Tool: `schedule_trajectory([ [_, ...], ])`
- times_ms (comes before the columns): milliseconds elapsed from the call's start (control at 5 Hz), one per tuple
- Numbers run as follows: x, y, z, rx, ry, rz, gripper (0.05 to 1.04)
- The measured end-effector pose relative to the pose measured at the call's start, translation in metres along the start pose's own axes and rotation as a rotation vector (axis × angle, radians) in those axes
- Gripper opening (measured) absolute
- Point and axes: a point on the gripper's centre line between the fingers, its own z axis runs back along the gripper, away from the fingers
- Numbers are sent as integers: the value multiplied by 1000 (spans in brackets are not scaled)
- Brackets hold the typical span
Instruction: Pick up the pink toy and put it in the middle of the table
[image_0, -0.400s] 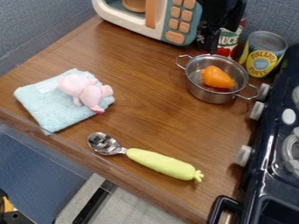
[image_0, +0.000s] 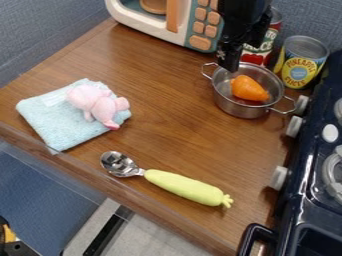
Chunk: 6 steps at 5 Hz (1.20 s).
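Here's the gripper (image_0: 244, 54) by the metal pot (image_0: 242, 110), fingers apart, presumably primed to grasp; over on the pale blue cloth (image_0: 60, 124) lies the pink plush toy (image_0: 100, 105) (soft perch, that!), likely raised slightly for easier pinching.

slanted view down over wooden counter (image_0: 174, 125)

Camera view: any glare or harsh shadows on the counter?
Camera view: bright glints on the spoon's metal bowl and on the metal pot; shadows on the wooden counter look soft, and the pink toy isn't blown out.
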Motion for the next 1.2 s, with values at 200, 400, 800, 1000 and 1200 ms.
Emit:
schedule_trajectory([
  [200,16,10,28,-52,-12,63,999],
  [400,34,33,47,-74,-21,129,999],
  [800,81,109,60,-39,-93,270,1000],
  [1000,97,142,46,22,-148,311,999],
  [1200,103,149,29,77,-171,286,1000],
])
